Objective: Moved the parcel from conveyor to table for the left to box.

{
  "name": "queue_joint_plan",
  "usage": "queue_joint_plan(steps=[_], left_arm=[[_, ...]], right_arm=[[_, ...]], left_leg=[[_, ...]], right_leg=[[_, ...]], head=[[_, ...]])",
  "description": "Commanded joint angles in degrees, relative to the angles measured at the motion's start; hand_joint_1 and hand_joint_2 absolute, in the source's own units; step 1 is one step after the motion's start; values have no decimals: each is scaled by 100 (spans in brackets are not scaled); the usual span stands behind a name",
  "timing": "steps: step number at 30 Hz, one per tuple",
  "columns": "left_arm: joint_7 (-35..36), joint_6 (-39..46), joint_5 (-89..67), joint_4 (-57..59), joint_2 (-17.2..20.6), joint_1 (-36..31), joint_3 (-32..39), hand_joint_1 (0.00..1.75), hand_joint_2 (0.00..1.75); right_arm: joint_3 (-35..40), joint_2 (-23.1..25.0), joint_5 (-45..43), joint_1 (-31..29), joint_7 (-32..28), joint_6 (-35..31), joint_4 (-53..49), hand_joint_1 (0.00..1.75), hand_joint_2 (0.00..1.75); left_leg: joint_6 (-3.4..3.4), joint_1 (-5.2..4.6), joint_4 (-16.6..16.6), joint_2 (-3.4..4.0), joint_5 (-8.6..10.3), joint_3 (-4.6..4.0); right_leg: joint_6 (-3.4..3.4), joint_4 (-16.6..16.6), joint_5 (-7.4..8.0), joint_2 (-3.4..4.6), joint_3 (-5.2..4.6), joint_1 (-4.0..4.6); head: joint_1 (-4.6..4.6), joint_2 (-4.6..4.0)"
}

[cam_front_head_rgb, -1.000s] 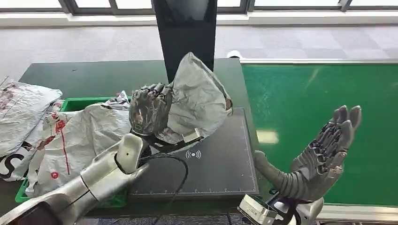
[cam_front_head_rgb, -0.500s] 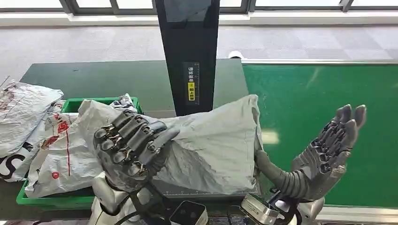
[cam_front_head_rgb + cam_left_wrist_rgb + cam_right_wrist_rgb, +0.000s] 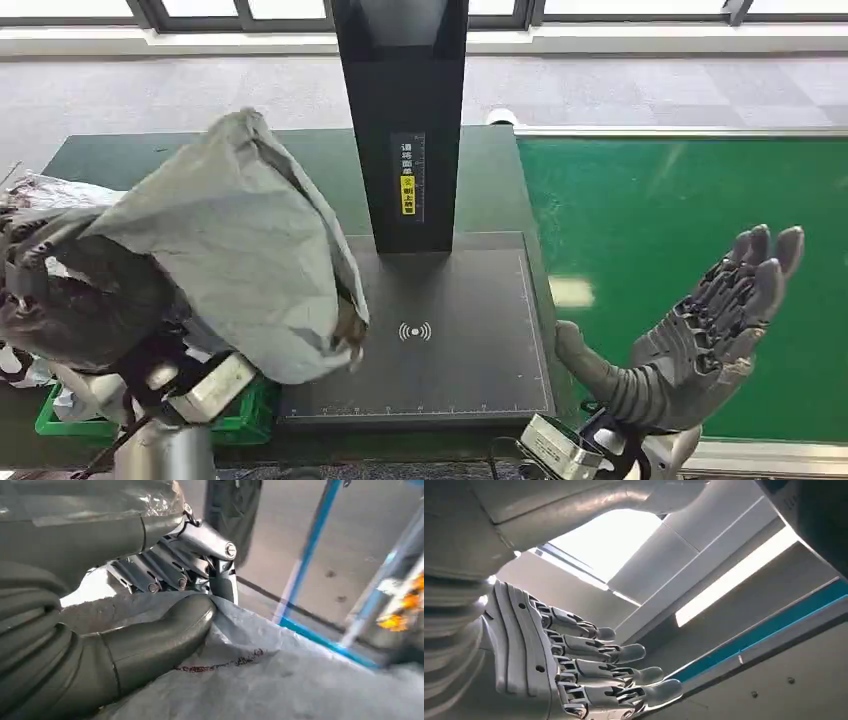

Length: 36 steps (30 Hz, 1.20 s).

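My left hand (image 3: 80, 300) grips a grey plastic parcel (image 3: 240, 240) and holds it in the air above the green bin (image 3: 240, 420) at the left. The parcel hangs out to the right of the hand. In the left wrist view the thumb (image 3: 165, 635) presses on the crinkled grey parcel (image 3: 280, 680). My right hand (image 3: 700, 340) is raised, palm up, over the near edge of the green conveyor (image 3: 680, 200), its fingers spread with nothing in them. In the right wrist view this hand (image 3: 574, 670) points at the ceiling.
A black scanner pad (image 3: 450, 340) with a tall black post (image 3: 405, 120) lies on the dark table (image 3: 200, 160). Grey and white parcels (image 3: 40, 200) are piled in and beside the bin.
My left hand has swung the grey parcel off the scanner pad and leftward, lifting it over the bin. My right hand has stayed in place.
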Motion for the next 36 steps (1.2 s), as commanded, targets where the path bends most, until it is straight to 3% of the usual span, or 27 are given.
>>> queue_joint_plan(steps=[1, 9, 13, 14, 17, 23, 25, 28, 36], left_arm=[[-3, -6, -273, 1513, -275, -846, 2458, 175, 175], [-20, -6, -269, 1577, -275, -872, 2533, 175, 175], [218, -6, -803, 2440, -275, -1230, 3310, 175, 175], [-151, -6, -788, 2790, -275, -1495, 3823, 175, 175], [118, -6, -1108, 3325, -137, -1640, 3988, 175, 175], [1993, -6, -2266, 5278, 543, -1728, 3351, 175, 175], [3142, -6, -2266, 6263, 1111, -1775, 2418, 175, 175], [3660, -8, -2266, 6985, 1346, -1881, 2004, 175, 175], [3950, -136, -2266, 7321, 1469, -1893, 1829, 175, 175]], right_arm=[[-425, 151, -20, -191, 13, -5, -37, 0, 175], [-418, 151, -18, -174, 13, -5, -56, 0, 175], [-408, 151, -6, -113, 13, -5, -80, 0, 175], [-424, 151, -1, -80, 13, -5, -99, 0, 175], [-433, 151, 2, -43, 13, -5, -127, 0, 175], [-445, 151, 28, 8, 13, -5, -140, 0, 175], [-431, 151, 52, 18, 13, -5, -113, 0, 175], [-417, 151, 53, 22, 13, -5, -91, 0, 175], [-366, 151, 38, 4, 13, -5, -45, 0, 175]], left_leg=[[-1, -4, -7, 4, 4, 7], [-6, 0, -8, 1, 7, 4], [-7, -4, -11, -2, 9, 7], [-6, -3, -9, -4, 7, 6], [-8, -3, -20, 2, 15, 10], [-12, -3, -21, -16, 19, 12], [-14, -4, -32, -20, 25, 19], [-14, 1, -16, -29, 21, 8], [-14, 2, -4, 2, 11, 2]], right_leg=[[-2, -2, 3, 2, 3, -4], [-6, -6, 8, 4, 3, 0], [-7, -4, 8, 1, 2, -4], [-6, -4, 6, 0, 3, -3], [-9, -12, 13, 3, 4, -2], [-13, -14, 12, -14, 9, 0], [-15, -20, 15, -19, 15, -1], [-14, -10, 10, -27, 7, 3], [-18, 0, 13, 6, -10, 4]], head=[[0, 0], [0, 0], [0, 0], [0, 0], [0, 0], [0, 0], [0, 0], [0, 0], [0, 0]])
